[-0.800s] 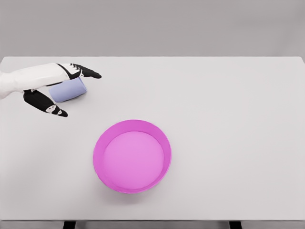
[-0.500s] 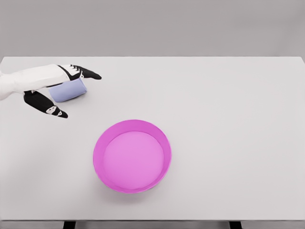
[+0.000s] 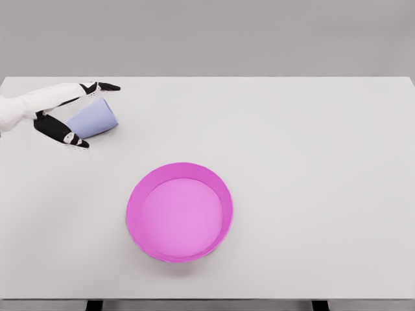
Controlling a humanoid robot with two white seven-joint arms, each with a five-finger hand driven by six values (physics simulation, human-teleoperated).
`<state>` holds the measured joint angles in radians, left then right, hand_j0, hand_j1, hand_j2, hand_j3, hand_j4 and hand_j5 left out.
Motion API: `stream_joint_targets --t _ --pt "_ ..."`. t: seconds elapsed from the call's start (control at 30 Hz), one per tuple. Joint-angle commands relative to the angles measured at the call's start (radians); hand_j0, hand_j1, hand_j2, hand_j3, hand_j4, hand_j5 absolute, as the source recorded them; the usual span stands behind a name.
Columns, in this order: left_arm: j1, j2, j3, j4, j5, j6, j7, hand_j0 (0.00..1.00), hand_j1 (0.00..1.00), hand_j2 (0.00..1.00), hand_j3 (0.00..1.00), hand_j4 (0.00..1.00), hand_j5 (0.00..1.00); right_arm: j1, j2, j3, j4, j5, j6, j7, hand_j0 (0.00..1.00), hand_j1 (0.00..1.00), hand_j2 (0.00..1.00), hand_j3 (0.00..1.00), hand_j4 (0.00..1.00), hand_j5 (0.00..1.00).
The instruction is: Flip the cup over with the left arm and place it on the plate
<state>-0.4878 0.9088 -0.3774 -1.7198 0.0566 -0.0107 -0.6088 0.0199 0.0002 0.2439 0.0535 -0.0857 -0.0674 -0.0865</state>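
Left hand (image 3: 76, 111): enters from the left edge on a white arm, over the far left part of the table (image 3: 311, 149).
Grip: the dark fingers (image 3: 104, 86) stretch over the top of the cup (image 3: 93, 118) and the thumb (image 3: 61, 132) reaches under its near side, but the hand is open and does not grip the cup between them.
Cup: pale blue, lying tilted on its side within the hand, its wider end pointing right, away from the palm; it rests on the table.
Plate (image 3: 179, 211): magenta, round with a raised rim, well apart from the hand, toward the near right of it; nothing lies in it.
Table: white, plain, spanning the whole view beneath the hand and the plate.
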Motion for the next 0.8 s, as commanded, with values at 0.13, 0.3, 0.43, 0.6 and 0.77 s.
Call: stream_joint_targets --t 0.13,0.3,0.43,0.6,0.77 --pt "-0.005 -0.074 0.038 0.089 0.088 0.095 -0.002 1.0 1.0 1.0 1.0 1.0 1.0 0.0 0.0 0.0 0.0 0.0 0.0 -0.001 1.0 1.0 1.0 1.0 1.0 1.0" --pt "-0.006 -0.134 0.029 0.161 0.078 0.103 0.027 1.0 1.0 1.0 1.0 1.0 1.0 0.0 0.0 0.0 0.0 0.0 0.0 -0.001 1.0 1.0 1.0 1.0 1.0 1.0" --pt "-0.018 -0.14 0.029 0.181 -0.029 0.159 0.026 1.0 1.0 1.0 1.0 1.0 1.0 0.0 0.0 0.0 0.0 0.0 0.0 -0.001 1.0 1.0 1.0 1.0 1.0 1.0" --pt "-0.018 -0.165 0.032 0.167 -0.121 0.342 0.023 1.0 1.0 1.0 1.0 1.0 1.0 0.0 0.0 0.0 0.0 0.0 0.0 -0.001 1.0 1.0 1.0 1.0 1.0 1.0" --pt "-0.029 -0.229 0.04 0.175 -0.075 0.396 0.026 1.0 1.0 1.0 1.0 1.0 1.0 0.0 0.0 0.0 0.0 0.0 0.0 -0.001 1.0 1.0 1.0 1.0 1.0 1.0"
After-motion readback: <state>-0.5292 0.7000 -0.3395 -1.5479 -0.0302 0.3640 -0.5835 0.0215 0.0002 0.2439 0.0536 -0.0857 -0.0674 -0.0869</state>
